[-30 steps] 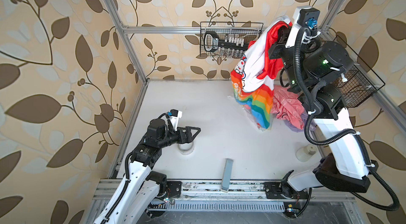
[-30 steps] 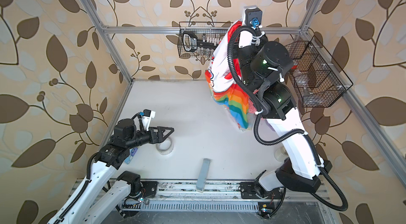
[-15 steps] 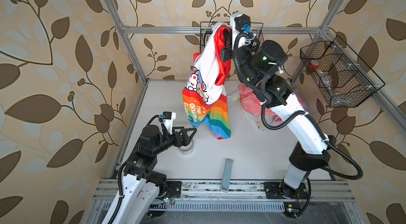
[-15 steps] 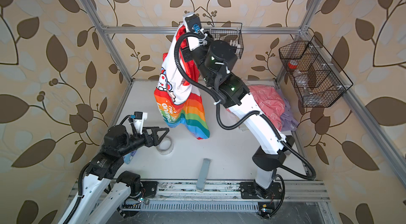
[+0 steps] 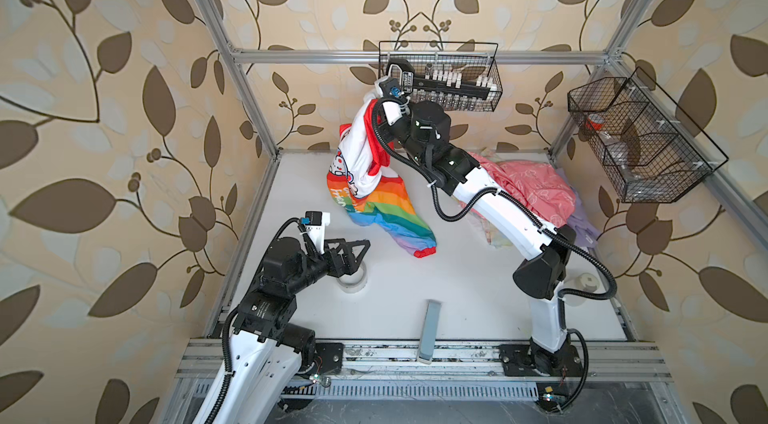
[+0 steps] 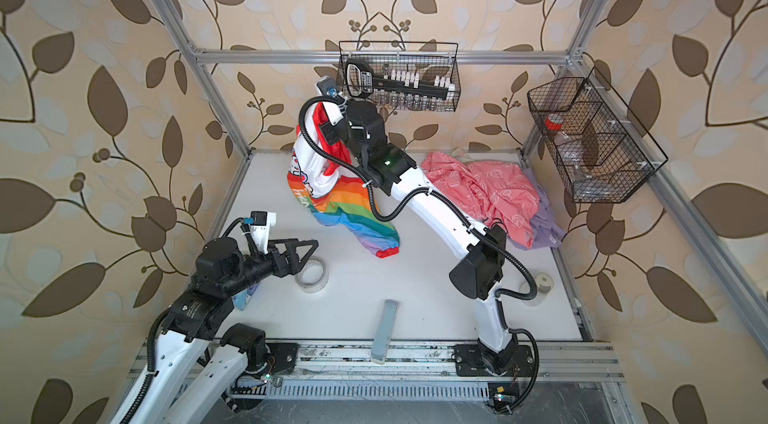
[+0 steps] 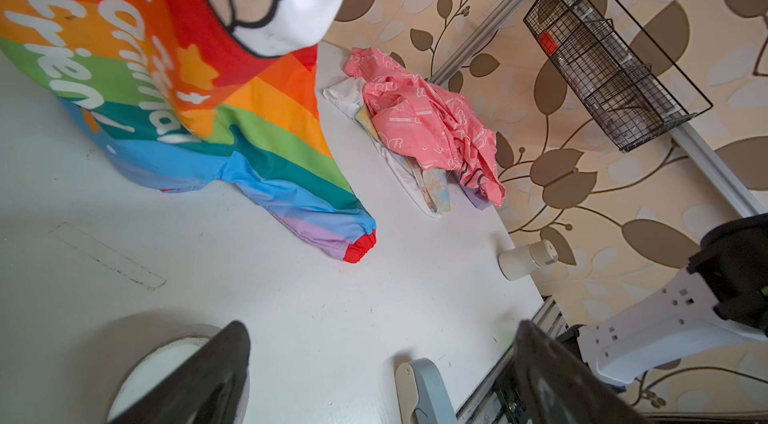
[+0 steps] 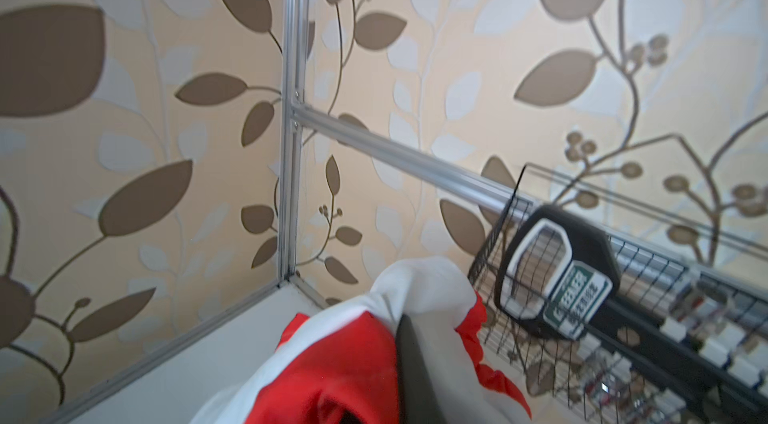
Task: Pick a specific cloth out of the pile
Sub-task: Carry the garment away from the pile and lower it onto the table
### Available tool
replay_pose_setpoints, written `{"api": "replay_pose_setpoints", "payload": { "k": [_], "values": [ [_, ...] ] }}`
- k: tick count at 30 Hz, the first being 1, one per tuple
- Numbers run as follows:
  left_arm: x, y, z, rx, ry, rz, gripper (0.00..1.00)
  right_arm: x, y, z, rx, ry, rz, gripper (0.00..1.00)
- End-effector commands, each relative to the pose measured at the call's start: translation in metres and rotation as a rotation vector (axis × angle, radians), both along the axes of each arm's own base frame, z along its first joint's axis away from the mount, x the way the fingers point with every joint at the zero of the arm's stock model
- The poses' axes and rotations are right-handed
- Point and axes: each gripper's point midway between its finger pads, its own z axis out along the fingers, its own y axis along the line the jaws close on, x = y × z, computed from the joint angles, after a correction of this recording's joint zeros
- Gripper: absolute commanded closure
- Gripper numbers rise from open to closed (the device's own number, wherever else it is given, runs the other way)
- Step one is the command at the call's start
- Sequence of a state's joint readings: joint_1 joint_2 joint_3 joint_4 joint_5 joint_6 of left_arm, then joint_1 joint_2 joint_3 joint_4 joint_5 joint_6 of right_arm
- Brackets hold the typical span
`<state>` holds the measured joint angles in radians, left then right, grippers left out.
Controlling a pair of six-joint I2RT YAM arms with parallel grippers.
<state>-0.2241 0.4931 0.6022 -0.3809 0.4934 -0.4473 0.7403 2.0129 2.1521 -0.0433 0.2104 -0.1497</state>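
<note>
At the desk's (image 5: 415, 276) front edge lay a grey bar (image 5: 428, 328), below and to the right of the left pincer (image 5: 361, 245). That pincer hovered low with its jaws spread wide and nothing between them, as the left wrist view showed. A tape roll (image 6: 311, 274) lay on the desk directly under its fingers.

Beyond the left pincer, toward the middle of the desk, hung the cloth (image 5: 361, 168), with its white body, red lining, cartoon animal and white lettering on rainbow stripes. One rainbow sleeve with a red cuff trailed down onto the desk, between the two pincers.

The right pincer (image 8: 405, 326) was raised high above the desk's back half. It was clenched on a bunched white-and-red fold at the top of the cloth, so the garment dangled beneath it.

The pile (image 6: 486, 189), mostly coral-pink with lilac and pale pieces under it, sat in the far right corner. It was well apart from the right pincer and partly hidden behind that arm.

A wire basket (image 5: 436, 42) hung on the back wall, just beside the right pincer.
</note>
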Motion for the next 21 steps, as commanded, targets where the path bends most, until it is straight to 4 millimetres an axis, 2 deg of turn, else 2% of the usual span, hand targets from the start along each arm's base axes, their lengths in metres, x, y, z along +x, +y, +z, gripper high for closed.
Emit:
{"api": "replay_pose_setpoints", "payload": {
  "k": [1,6,9,12,16,19,21],
  "values": [
    [0.000,-0.001,0.007,0.016,-0.041,-0.006,0.01,-0.008,-0.013,-0.025,0.059,0.097,0.026,1.00],
    [-0.001,0.000,0.007,0.012,-0.043,-0.004,0.01,-0.015,-0.027,-0.138,-0.035,0.381,0.007,1.00],
    [-0.002,0.000,0.008,0.008,-0.048,-0.001,0.01,-0.032,-0.032,-0.208,-0.078,0.557,0.026,1.00],
    [-0.002,0.000,0.009,0.005,-0.049,-0.001,0.01,-0.043,-0.039,-0.272,-0.141,0.702,-0.002,0.94],
    [-0.003,-0.001,0.008,-0.002,-0.048,-0.006,0.01,-0.045,-0.048,-0.339,-0.226,0.822,-0.066,0.75],
    [-0.004,-0.001,0.009,-0.003,-0.051,-0.007,0.01,-0.046,-0.041,-0.378,-0.268,0.910,-0.053,0.46],
    [-0.004,-0.001,0.010,-0.004,-0.056,-0.006,0.01,-0.044,-0.035,-0.400,-0.285,0.961,-0.051,0.37]
  ]
}}
